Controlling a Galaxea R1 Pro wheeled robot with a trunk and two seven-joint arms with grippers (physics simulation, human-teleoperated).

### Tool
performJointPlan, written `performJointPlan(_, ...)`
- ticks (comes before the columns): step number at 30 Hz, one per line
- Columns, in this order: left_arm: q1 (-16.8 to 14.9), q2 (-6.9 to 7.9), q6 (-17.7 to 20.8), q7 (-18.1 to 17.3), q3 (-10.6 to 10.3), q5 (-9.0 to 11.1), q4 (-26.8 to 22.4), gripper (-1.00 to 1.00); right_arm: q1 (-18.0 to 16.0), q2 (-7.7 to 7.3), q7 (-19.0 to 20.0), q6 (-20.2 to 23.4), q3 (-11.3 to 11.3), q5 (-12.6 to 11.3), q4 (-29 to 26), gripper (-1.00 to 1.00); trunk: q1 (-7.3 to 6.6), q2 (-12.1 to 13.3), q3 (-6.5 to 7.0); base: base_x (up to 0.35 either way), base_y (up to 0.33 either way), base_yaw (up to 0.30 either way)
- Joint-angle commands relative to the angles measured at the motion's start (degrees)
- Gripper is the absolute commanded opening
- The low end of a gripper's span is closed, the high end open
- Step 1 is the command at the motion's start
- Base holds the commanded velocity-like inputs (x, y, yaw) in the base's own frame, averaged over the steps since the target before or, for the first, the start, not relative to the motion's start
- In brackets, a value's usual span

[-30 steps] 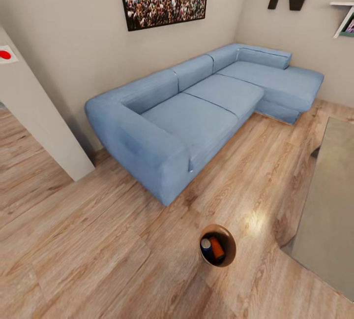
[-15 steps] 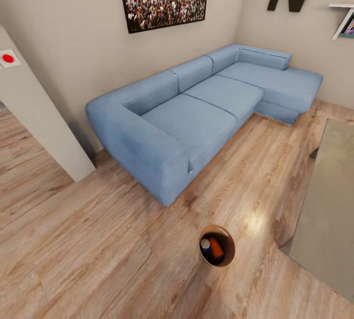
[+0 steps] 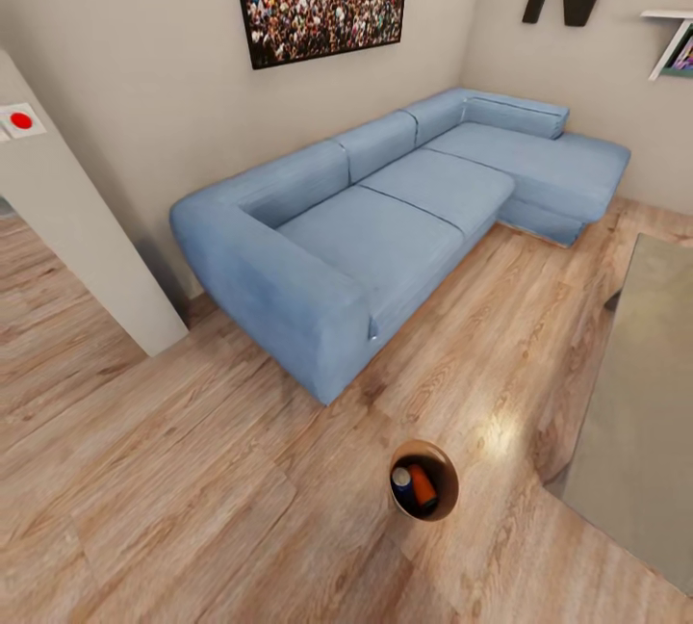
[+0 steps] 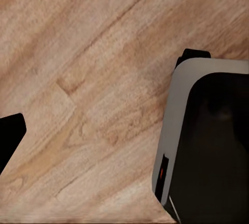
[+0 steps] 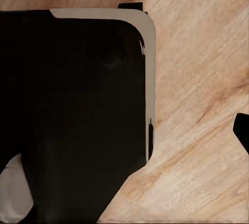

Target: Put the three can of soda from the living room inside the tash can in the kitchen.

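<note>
Where the wood floor (image 3: 192, 470) spreads, the tash can (image 3: 424, 480) stands — cans inside.

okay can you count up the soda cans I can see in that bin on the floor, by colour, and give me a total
Inside the trash can, head view:
Orange soda can: 1
Dark blue soda can: 1
Total visible: 2. The bin's depth is shadowed, so a further can beneath them cannot be ruled out.

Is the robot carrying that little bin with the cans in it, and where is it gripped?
Cannot be told: the bin appears over the floor, but no grip on it shows.
</note>
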Motion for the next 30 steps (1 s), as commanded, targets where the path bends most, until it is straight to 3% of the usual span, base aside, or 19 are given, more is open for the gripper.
performJointPlan(1, 0.0, 0.0, 0.62, -0.04, 0.0, 0.0, -0.01, 1.0, 0.0, 0.2, -0.09, 0.73, 0.23, 0.39, -0.02, 1.0, -0.23, 0.42, 0.19, 0.0, 0.0, 0.0)
performJointPlan(3, 0.0, 0.0, 2.38, -0.57, 0.0, 0.0, 0.01, 1.0, -0.02, 1.32, -0.35, 3.72, 0.99, 1.72, -0.11, 1.0, -0.67, 1.22, 0.55, 0.0, 0.0, 0.0)
performJointPlan(6, 0.0, 0.0, 3.3, -1.75, 0.0, -0.01, 0.02, 1.0, -0.04, 1.92, -0.44, 4.94, 1.45, 2.53, -0.15, 1.0, -1.32, 2.42, 1.08, 0.0, 0.0, 0.0)
performJointPlan(14, 0.0, 0.0, 8.46, -4.07, 0.0, -0.01, 0.03, 1.0, -0.06, 2.3, -0.53, 6.13, 1.79, 3.58, -0.18, 1.0, -3.08, 5.63, 2.52, 0.0, 0.0, 0.0)
performJointPlan(21, 0.0, 0.0, 9.33, -4.43, 0.0, -0.01, 0.03, 1.0, -0.06, 1.97, -0.54, 6.22, 1.62, 3.45, -0.25, 1.0, -4.62, 8.44, 3.78, 0.0, 0.0, 0.0)
performJointPlan(30, 0.06, -0.17, 6.65, -3.96, 0.0, 0.36, -0.19, 1.0, -0.09, 2.15, -1.63, 5.51, 1.08, 3.01, -1.37, 1.0, -4.62, 8.44, 3.78, 0.0, 0.0, 0.0)
